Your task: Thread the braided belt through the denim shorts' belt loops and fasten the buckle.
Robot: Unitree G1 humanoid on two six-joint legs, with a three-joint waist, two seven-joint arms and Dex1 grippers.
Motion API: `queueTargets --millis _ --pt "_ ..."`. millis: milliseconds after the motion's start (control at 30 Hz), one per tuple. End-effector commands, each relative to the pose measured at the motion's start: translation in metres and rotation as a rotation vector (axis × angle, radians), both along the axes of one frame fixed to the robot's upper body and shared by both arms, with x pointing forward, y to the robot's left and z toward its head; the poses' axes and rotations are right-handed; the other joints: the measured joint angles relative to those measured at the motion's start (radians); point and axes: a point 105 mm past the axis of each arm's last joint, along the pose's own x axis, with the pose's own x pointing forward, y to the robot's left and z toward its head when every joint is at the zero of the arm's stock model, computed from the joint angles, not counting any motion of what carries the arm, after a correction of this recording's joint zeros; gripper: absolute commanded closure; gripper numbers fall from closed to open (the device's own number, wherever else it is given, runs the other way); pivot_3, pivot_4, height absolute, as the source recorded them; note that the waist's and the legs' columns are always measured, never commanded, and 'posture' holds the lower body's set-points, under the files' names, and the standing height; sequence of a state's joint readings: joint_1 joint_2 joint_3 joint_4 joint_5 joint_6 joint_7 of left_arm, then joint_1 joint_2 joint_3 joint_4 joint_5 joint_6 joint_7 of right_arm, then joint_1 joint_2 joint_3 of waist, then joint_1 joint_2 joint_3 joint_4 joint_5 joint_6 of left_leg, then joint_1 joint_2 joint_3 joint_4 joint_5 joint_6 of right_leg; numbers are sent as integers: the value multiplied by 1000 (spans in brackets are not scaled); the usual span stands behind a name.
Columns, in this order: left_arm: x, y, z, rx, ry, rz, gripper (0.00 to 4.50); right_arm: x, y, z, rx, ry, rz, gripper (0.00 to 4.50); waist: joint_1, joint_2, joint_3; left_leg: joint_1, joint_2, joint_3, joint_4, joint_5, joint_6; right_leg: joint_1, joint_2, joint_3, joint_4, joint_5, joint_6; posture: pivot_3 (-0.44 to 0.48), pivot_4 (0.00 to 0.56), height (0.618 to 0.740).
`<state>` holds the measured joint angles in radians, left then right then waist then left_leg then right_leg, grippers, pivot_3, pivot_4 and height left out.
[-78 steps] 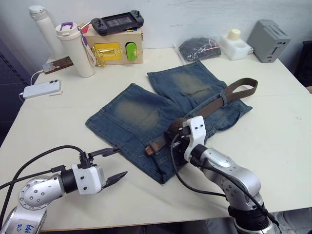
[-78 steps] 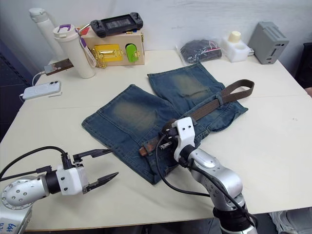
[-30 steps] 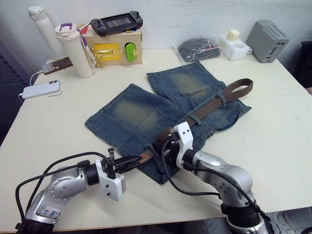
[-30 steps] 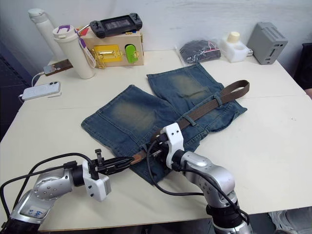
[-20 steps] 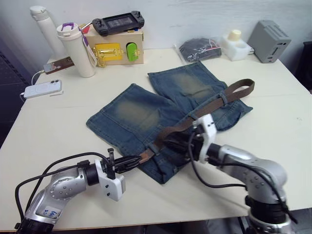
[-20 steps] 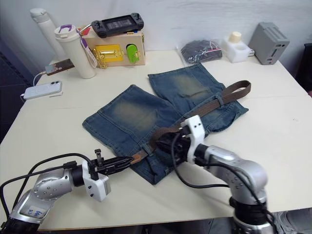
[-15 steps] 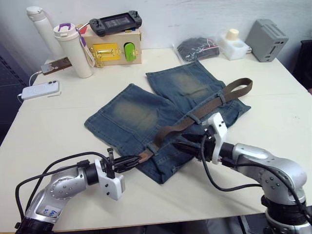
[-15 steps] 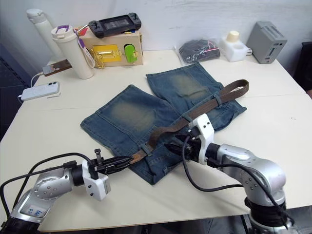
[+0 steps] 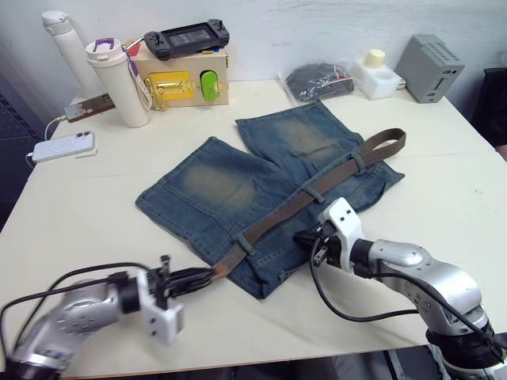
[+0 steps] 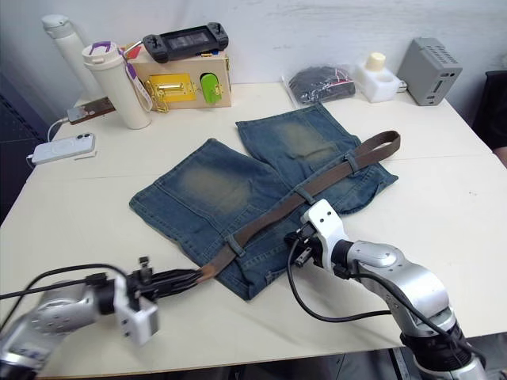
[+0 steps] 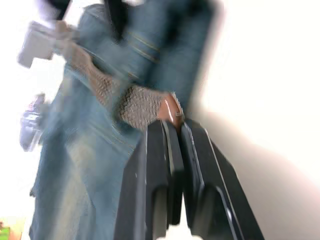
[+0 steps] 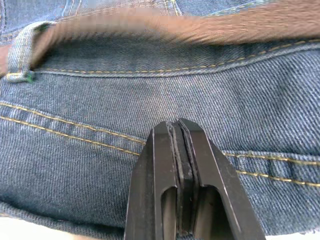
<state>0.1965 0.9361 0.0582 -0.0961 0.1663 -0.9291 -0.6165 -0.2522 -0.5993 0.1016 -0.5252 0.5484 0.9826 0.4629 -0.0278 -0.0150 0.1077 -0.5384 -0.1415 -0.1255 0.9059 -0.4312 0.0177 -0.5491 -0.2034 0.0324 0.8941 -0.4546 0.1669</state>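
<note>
1. Cream desk point(image 9: 95, 198) against a pale wall, carrying all items listed below.
2. Denim shorts point(image 9: 238, 182): laid flat at the desk's centre, legs pointing far, waistband nearest the robot.
3. Braided belt point(image 9: 317, 186): runs along the waistband under the belt loops point(image 9: 315, 191), from a folded end at far right to a leather tip at near left, just off the shorts' edge.
4. Left gripper point(image 9: 207, 276): low over the desk at near left, fingers point(image 11: 160, 145) pinched together on the belt's brown tip.
5. Right gripper point(image 9: 303, 236): on the waistband denim just near of the belt, fingers point(image 12: 165, 145) pressed together with nothing between them.
6. Far left: white tumbler point(image 9: 115, 79), white bottle point(image 9: 67, 39), phone point(image 9: 59, 146).
7. Far centre: wooden latch box point(image 9: 186, 75) with black handheld console point(image 9: 186, 36) on top.
8. Far right: black bundle in clear bag point(image 9: 317, 79), white container point(image 9: 374, 73), grey box point(image 9: 428, 57).
</note>
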Motion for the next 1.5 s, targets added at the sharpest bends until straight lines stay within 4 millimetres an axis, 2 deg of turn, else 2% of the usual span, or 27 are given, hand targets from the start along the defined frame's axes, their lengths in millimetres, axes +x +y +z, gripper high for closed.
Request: queueTargets --millis 33,300,367,467,600,733,800,867,933,967,1000,1067,1100,1167,1200,1233,1267,1300,1400,1500 --pt "-29 51 -15 168 106 -14 4500 -4 1 -22 -13 95 -20 4431 -3 -3 -2 0 0 0 0 0 0 0 0 0 0 0 0 0 150 645" --pt "-87 156 -15 509 417 29 4500 -3 12 -24 12 97 -19 4431 -7 -7 -5 0 2 2 0 -1 -1 -3 0 0 3 -2 -3 0 150 645" --pt "-89 166 -13 541 441 41 4500 -3 14 -24 16 98 -13 4431 -10 -5 -6 0 2 2 0 -2 -1 -3 0 0 4 -2 -3 0 150 645" --pt "-74 168 -9 533 392 82 4500 -3 16 -25 15 100 -8 4431 -12 -3 -7 0 2 2 -1 -2 -1 -3 0 0 4 -3 -3 0 150 645" --pt "-49 150 4 474 326 75 2817 -2 16 -25 15 96 -8 4500 -4 -4 -8 0 2 1 0 -2 -1 -3 1 0 5 -3 -2 0 150 645" --pt "-22 111 28 336 235 47 1053 0 12 -22 9 88 -13 4500 -2 -3 -8 1 1 1 1 -2 0 -2 1 0 6 -3 -2 0 150 645" --pt "-20 93 38 272 259 22 151 -2 13 -19 18 80 2 4500 -2 -5 -9 1 1 1 1 -2 0 -2 1 0 6 -3 -2 0 150 645" --pt "-16 71 46 206 304 6 63 -2 13 -10 65 77 5 4500 -3 -8 -9 -2 1 -2 3 -2 0 -2 2 0 6 -3 -2 0 150 645" --pt "-11 39 60 78 366 1 63 1 11 1 108 71 -3 4500 -3 -7 -8 -3 1 -2 3 -2 0 -3 2 0 6 -3 -2 0 150 645" --pt "-11 28 65 33 396 1 0 2 10 5 121 69 -6 3843 -4 -7 -8 -4 1 -3 4 -2 0 -3 2 0 6 -3 -2 0 150 645" --pt "-11 21 68 9 417 4 0 2 9 7 129 69 -8 3602 -4 -7 -7 -5 1 -3 4 -2 0 -3 2 0 5 -2 -2 0 150 645" --pt "-14 3 78 -60 473 -12 0 2 5 20 173 68 -6 2701 -8 -5 -6 -5 1 -3 3 -2 0 -4 2 0 4 -3 -2 0 150 645" --pt "-16 -2 80 -70 494 -21 0 1 3 25 191 67 -3 2444 -10 -4 -5 -5 1 -2 3 -2 0 -4 2 0 4 -3 -2 0 150 645" --pt "-15 -7 86 -88 513 -13 0 -4 0 42 228 57 43 1489 -8 -1 -2 -5 1 -1 3 -2 0 -4 2 0 4 -3 -2 0 150 645" --pt "-14 -10 91 -108 518 -10 0 -5 -3 51 250 50 63 711 -7 0 -2 -5 1 -1 3 -2 0 -4 2 0 4 -3 -2 0 150 645" --pt "-13 -14 95 -130 524 -14 0 -6 -9 60 263 40 77 541 -5 0 -1 -5 1 -1 3 -2 0 -4 2 0 4 -3 -2 0 150 645" --pt "-12 -17 98 -147 527 -19 0 -6 -16 66 269 30 80 50 -3 1 2 -5 1 -1 3 -2 0 -4 2 0 3 -3 -2 0 150 645" --pt "-12 -20 100 -156 529 -23 0 -6 -20 70 272 25 81 50 -2 2 3 -6 1 0 4 -1 0 -4 1 0 2 -3 -2 0 150 645" --pt "-5 -33 99 -224 555 -33 0 10 -52 85 214 -52 16 50 3 5 5 -6 0 1 4 -1 1 -3 1 0 1 -2 -2 0 150 645" --pt "-2 -54 86 -288 596 -81 0 22 -90 73 -143 -201 30 50 8 9 7 -6 -2 1 3 0 3 -1 0 0 -2 -2 -2 0 150 645"
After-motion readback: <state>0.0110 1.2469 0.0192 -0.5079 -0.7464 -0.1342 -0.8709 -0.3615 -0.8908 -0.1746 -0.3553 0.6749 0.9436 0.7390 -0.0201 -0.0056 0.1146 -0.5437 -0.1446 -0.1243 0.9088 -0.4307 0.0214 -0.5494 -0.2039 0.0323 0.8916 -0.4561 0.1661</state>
